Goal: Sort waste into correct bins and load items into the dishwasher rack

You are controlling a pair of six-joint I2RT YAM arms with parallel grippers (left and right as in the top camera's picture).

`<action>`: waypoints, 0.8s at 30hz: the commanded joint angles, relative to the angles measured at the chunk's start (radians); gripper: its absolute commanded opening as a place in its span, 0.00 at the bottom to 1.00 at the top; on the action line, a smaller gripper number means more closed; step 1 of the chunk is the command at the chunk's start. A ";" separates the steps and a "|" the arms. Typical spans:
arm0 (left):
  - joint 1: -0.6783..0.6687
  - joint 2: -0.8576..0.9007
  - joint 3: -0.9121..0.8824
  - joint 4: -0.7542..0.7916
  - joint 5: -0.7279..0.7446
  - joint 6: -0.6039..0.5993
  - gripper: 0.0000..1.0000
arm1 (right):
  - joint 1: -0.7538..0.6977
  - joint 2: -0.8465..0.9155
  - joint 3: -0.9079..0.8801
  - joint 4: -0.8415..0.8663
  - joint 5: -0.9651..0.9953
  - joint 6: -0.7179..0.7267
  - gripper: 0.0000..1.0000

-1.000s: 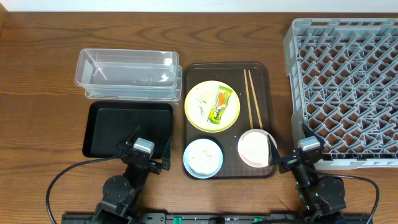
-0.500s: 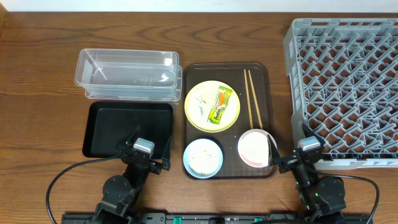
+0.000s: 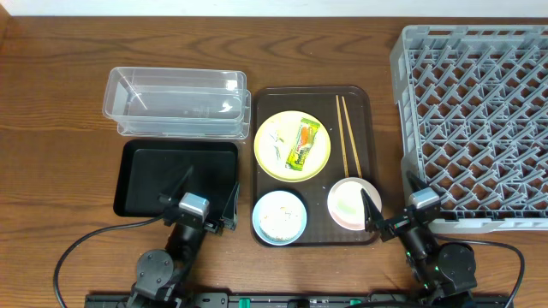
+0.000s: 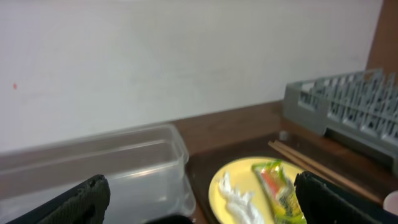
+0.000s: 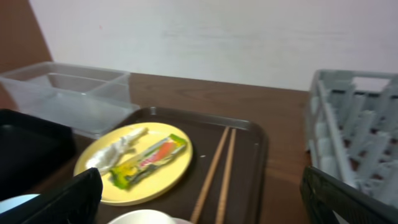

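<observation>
On the brown serving tray (image 3: pixel 364 128), a yellow plate (image 3: pixel 284 126) holds the green-and-orange wrapper (image 3: pixel 302 145) and white paper scraps (image 3: pixel 275 147). The chopsticks (image 3: pixel 347 133) lie to its right. The light-blue bowl (image 3: pixel 280 216) holds rice, and the pink bowl (image 3: pixel 347 204) sits beside it. I cannot make out the white cup. The clear tub (image 3: pixel 175 103) and black tray (image 3: pixel 171 175) are on the left, the grey rack (image 3: pixel 475 120) on the right. My left gripper (image 3: pixel 205 197) is open over the black tray's near right corner. My right gripper (image 3: pixel 390 201) is open by the pink bowl. Both are empty.
The left wrist view shows the tub (image 4: pixel 93 168), plate (image 4: pixel 249 205), wrapper (image 4: pixel 277 186) and rack (image 4: pixel 348 106). The right wrist view shows the plate (image 5: pixel 155 177), chopsticks (image 5: pixel 217 165), tub (image 5: pixel 68 93) and rack wall (image 5: pixel 354 124). A wall stands behind the table.
The left gripper has risen slightly, and the right one has shifted slightly to the left. The right gripper's left finger now reaches over the pink bowl's rim. No object has moved.
</observation>
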 commanded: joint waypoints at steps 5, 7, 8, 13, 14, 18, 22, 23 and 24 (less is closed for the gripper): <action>-0.003 0.029 0.130 0.002 0.040 -0.083 0.97 | -0.019 0.022 0.179 -0.047 -0.041 0.073 0.99; -0.003 0.073 0.192 -0.016 0.052 -0.101 0.97 | -0.019 0.061 0.256 -0.099 -0.042 0.063 0.99; -0.003 0.100 0.227 -0.033 0.060 -0.105 0.97 | -0.019 0.087 0.294 -0.129 -0.042 0.060 0.99; -0.003 0.319 0.486 -0.266 0.074 -0.130 0.97 | -0.019 0.299 0.536 -0.344 -0.044 0.060 0.99; -0.003 0.373 0.544 -0.325 0.080 -0.151 0.97 | -0.019 0.344 0.585 -0.386 -0.047 0.060 0.99; -0.003 0.639 0.826 -0.578 0.199 -0.156 0.97 | -0.019 0.566 0.824 -0.567 -0.047 0.017 0.99; -0.003 0.877 1.083 -0.824 0.250 -0.158 0.97 | -0.019 0.750 1.013 -0.692 -0.047 0.003 0.99; -0.003 0.922 1.133 -0.874 0.257 -0.157 0.97 | -0.019 0.780 1.040 -0.705 -0.050 0.003 0.99; -0.003 0.965 1.181 -0.924 0.264 -0.158 0.97 | -0.019 0.811 1.064 -0.717 -0.063 0.004 0.99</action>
